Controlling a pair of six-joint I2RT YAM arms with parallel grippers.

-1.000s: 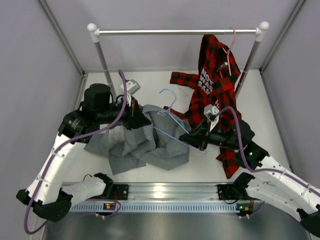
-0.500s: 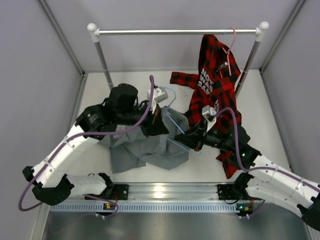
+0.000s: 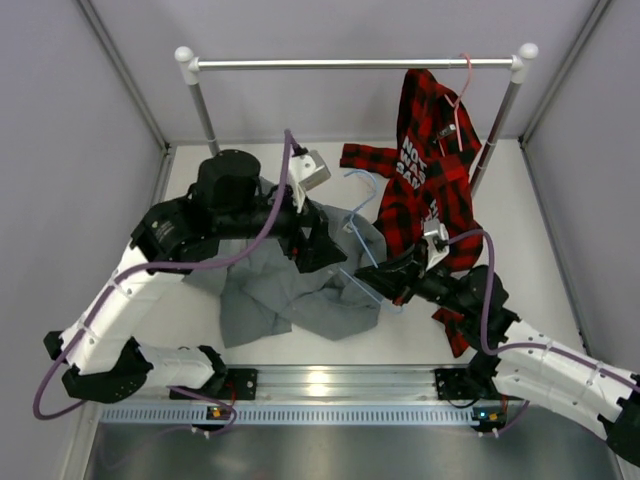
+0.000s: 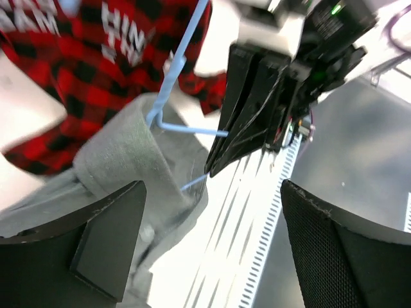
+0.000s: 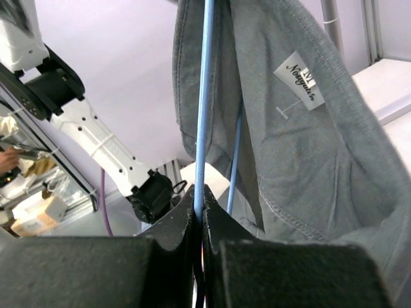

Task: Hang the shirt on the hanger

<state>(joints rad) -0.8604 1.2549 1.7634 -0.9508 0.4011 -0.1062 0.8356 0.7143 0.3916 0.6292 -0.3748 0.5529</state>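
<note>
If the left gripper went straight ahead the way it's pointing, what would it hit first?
Probably the right gripper, shut on the hanger dead ahead of the left gripper; the shirt draped there lies just beside that line. Depth is unclear.

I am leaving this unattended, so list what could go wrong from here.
1. The left gripper is open and holds nothing. The shirt, only partly draped over the hanger, may slide off.
2. The right gripper pinches just the thin wire, so the hanger could twist under the cloth.
3. The plaid shirt lies close by, and the hanger's hook might snag it.
</note>
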